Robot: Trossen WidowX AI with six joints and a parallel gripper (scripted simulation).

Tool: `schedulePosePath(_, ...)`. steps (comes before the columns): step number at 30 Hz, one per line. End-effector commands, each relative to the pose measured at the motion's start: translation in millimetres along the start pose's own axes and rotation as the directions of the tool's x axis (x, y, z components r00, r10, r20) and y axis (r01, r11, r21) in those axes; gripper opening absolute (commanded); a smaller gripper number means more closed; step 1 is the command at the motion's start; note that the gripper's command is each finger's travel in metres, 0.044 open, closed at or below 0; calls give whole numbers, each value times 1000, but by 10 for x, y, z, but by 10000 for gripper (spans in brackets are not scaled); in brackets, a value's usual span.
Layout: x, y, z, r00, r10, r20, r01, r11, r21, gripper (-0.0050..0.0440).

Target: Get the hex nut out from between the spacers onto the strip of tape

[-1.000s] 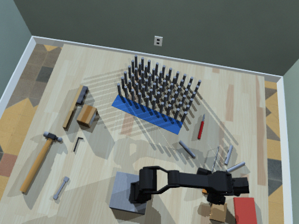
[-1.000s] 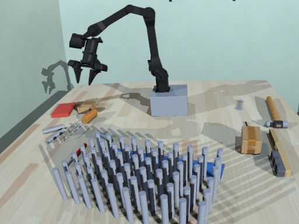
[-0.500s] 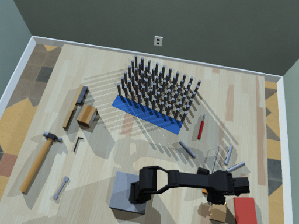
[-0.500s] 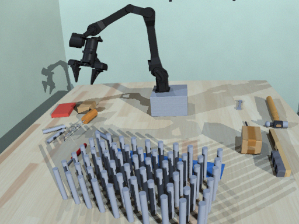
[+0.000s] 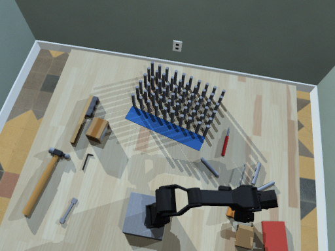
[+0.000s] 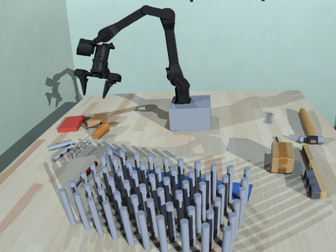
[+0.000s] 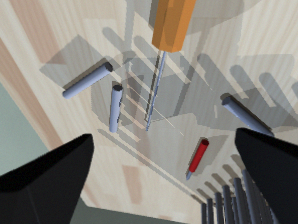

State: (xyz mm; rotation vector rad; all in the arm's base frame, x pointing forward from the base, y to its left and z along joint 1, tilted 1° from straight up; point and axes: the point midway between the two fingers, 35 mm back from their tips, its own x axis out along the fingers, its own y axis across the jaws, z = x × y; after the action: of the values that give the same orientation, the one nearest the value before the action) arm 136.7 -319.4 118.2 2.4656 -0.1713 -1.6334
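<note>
The arm is bent high like an arch. Its claw (image 6: 97,86) hangs up in the air, pointing down, fingers wide apart and holding nothing. The hook pick (image 7: 165,47) lies on the counter (image 5: 183,170) below. The nut cannot be seen among the spacers (image 5: 176,98).

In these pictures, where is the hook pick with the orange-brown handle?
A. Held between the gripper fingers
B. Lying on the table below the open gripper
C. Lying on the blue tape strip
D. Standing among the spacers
B: the hook pick lies flat on the table, while the gripper hangs well above it, open and holding nothing.
</note>
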Motion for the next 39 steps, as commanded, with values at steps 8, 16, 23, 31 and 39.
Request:
schedulePosePath(8,453,-527,-802,998,-40,-46,2,770,-638,400)
schedulePosePath(16,676,-824,-1123,997,-51,-61,-35,406,-913,400)
schedulePosePath(23,879,-1235,-1476,995,-52,-91,-91,4,-996,400)
schedulePosePath(31,1009,-1645,-1739,990,-58,-126,-139,-406,-903,400)
schedulePosePath(39,1108,-2196,-1990,981,-74,-179,-168,-788,-593,400)
